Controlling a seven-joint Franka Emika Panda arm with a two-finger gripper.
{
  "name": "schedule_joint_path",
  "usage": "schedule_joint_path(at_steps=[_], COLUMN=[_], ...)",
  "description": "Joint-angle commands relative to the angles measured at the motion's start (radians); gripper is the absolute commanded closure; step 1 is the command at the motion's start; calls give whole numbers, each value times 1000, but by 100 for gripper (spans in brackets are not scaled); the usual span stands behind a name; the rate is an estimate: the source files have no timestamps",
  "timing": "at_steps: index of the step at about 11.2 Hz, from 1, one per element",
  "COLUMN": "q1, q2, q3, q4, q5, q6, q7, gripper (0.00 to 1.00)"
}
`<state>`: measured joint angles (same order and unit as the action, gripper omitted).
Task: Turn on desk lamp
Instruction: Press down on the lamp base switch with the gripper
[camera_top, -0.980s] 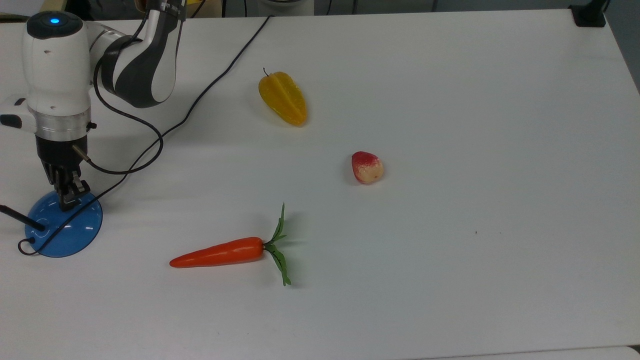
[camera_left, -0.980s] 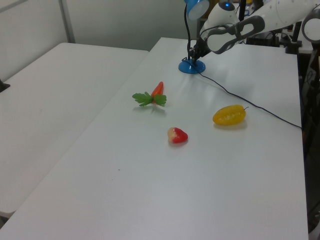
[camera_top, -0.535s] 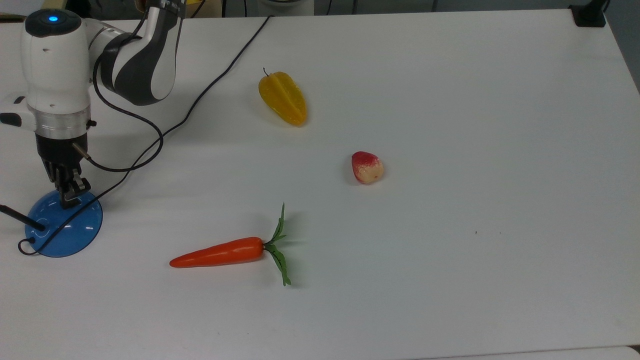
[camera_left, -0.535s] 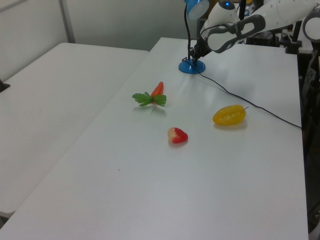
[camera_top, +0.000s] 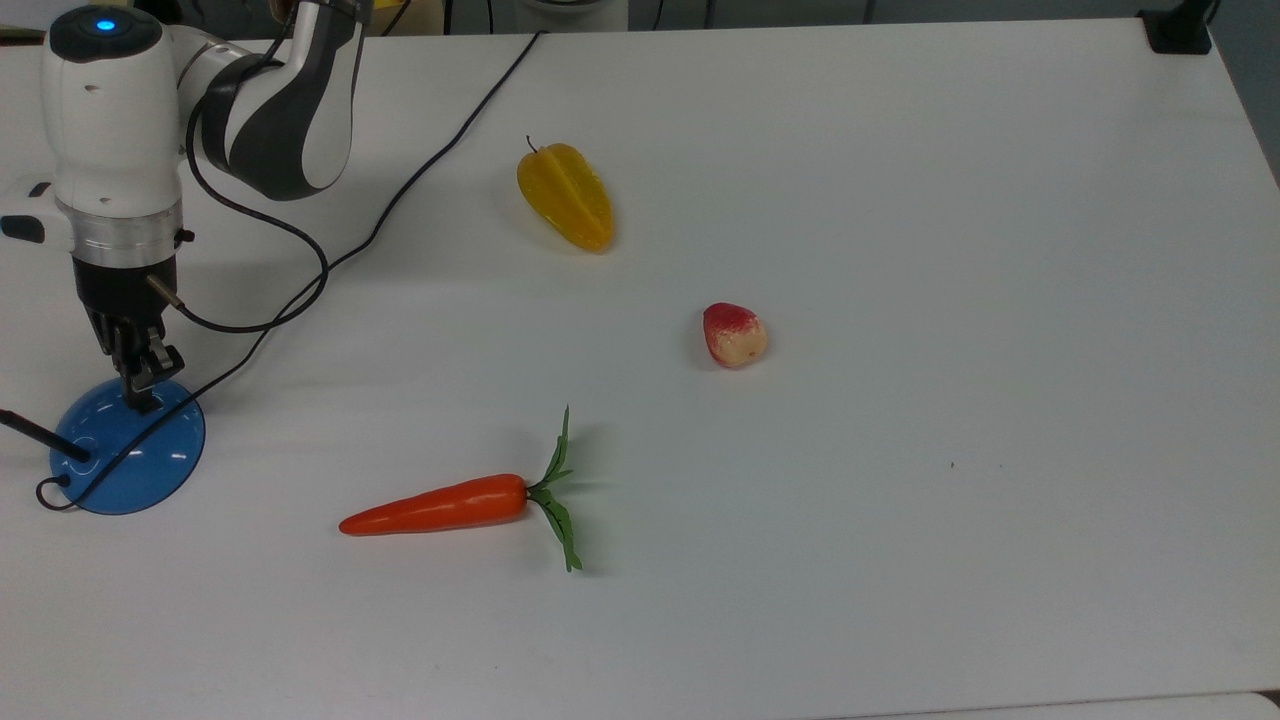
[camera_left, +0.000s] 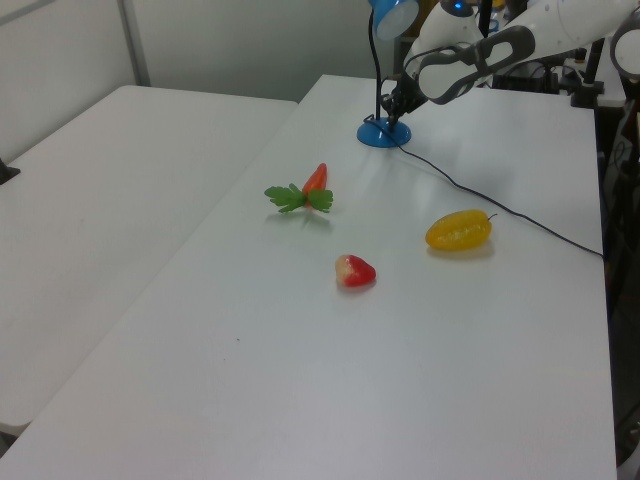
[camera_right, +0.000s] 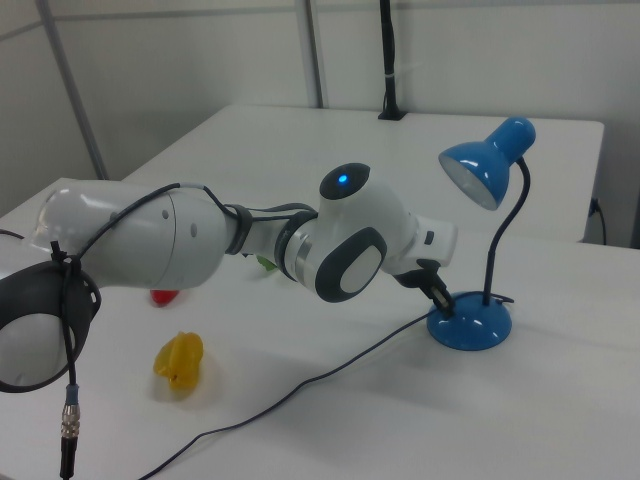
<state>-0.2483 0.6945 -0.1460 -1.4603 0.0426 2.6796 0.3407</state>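
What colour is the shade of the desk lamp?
Glossy blue desk lamp shade, clearest in the right view.

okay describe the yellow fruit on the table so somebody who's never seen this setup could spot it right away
On the white table, follow the long black cord that runs from the blue desk lamp. Beside that cord, near the top view's upper edge, lies the yellow star fruit. It is the only yellow, ridged piece; the carrot is orange with green leaves, and the strawberry is small and red.

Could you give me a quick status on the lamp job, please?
Gripper down at the blue lamp base, fingers together. Lamp shade not visibly lit. Carrot well off to one side.
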Motion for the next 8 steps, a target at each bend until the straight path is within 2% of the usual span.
schedule_joint_path(at_steps=[1, 8], q1=[1, -5], q2=[-23, 10], q3=[-1, -1], q4=[-32, -9], q5=[17, 17], q6=[-21, -20], q7=[-26, -15], gripper=[100, 100])
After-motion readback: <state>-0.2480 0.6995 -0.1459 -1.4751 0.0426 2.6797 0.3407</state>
